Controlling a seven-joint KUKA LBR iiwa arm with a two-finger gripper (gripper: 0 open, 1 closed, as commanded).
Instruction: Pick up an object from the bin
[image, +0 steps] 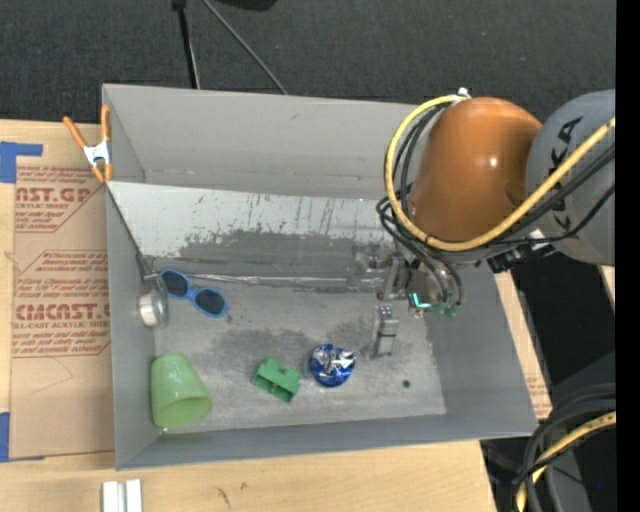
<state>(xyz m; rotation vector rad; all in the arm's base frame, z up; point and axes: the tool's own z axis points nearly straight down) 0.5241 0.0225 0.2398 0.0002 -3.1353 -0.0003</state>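
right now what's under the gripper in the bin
Bare grey bin floor shows around the gripper; a blue and white round thing lies close beside it, apart. What sits directly beneath it, and under the orange wrist cover, is hidden.

The orange cover (475, 165) hides part of the bin (250, 130); the arm (585, 150) runs off the right edge
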